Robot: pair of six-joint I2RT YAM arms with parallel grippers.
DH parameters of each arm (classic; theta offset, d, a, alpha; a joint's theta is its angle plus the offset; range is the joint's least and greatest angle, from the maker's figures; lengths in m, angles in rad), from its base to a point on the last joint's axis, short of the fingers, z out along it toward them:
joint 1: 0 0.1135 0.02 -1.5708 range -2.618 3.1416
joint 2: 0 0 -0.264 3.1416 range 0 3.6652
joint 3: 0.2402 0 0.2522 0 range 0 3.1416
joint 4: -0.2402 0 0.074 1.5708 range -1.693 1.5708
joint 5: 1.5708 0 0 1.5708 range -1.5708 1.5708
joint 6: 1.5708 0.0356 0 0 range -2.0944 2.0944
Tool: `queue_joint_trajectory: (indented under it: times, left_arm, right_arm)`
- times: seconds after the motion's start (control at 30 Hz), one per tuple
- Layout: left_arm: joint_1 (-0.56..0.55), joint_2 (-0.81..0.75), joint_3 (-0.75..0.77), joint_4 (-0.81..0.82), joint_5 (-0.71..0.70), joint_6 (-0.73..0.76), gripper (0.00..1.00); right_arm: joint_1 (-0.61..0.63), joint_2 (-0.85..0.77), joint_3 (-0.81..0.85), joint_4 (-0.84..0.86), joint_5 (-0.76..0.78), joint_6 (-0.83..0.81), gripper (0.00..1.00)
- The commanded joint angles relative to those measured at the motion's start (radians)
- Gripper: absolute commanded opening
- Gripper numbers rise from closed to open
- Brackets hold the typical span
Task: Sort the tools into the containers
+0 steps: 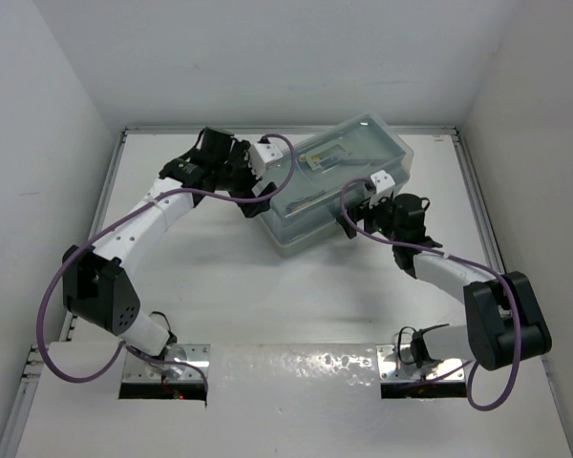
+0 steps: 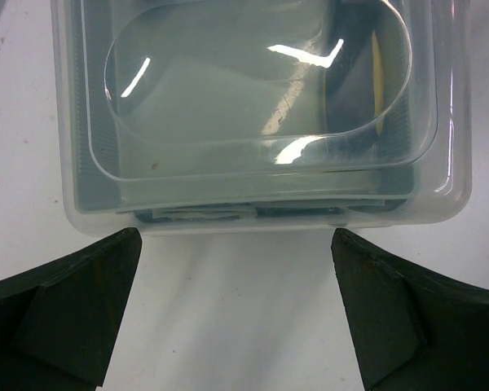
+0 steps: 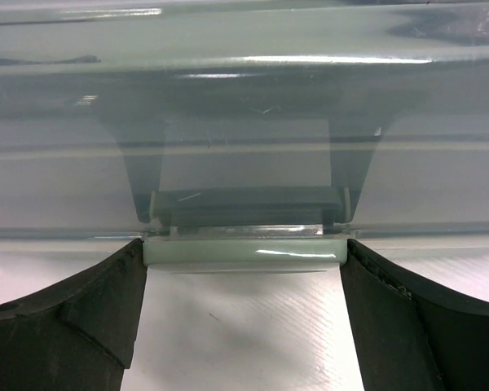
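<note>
The toolbox (image 1: 339,186) lies at the back centre with its translucent lid down. Tools show dimly through the lid, among them a yellow-black one (image 1: 329,157); a yellow handle shows in the left wrist view (image 2: 377,81). No loose tool shows on the table. My left gripper (image 1: 256,196) is open at the box's left end; its jaws stand wide just short of the box wall (image 2: 261,216), holding nothing. My right gripper (image 1: 349,218) is closed on the latch at the box's near long side. Its fingers (image 3: 106,301) flank the pale green latch (image 3: 243,253), each tip right at a latch end.
White walls enclose the table on three sides. A raised table rim (image 1: 477,191) runs close to the right of the box. Purple cables (image 1: 76,267) loop along both arms. The arm bases (image 1: 162,367) stand at the near edge.
</note>
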Motion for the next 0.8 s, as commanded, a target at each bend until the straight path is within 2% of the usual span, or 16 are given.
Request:
queue_joint_trajectory:
  times: [0.0,0.3,0.43,0.5,0.77]
  left_arm:
    - [0.004,0.012,0.0,0.06,0.012,-0.015,1.0]
    - [0.003,0.015,0.004,0.057,0.015,-0.018,1.0]
    - [0.004,0.015,0.006,0.055,0.017,-0.018,1.0]
    - [0.004,0.017,0.006,0.055,0.017,-0.016,1.0]
    - [0.004,0.023,0.006,0.054,0.017,-0.018,1.0]
  right_arm:
    - [0.037,-0.022,-0.021,0.104,-0.073,-0.021,0.56]
    - [0.059,-0.053,0.011,0.102,-0.054,-0.038,0.4]
    - [0.064,-0.068,0.034,0.082,-0.051,-0.047,0.38]
    - [0.067,-0.071,0.054,0.032,-0.048,-0.055,0.36]
    - [0.074,-0.031,0.204,-0.201,-0.025,-0.073,0.37]
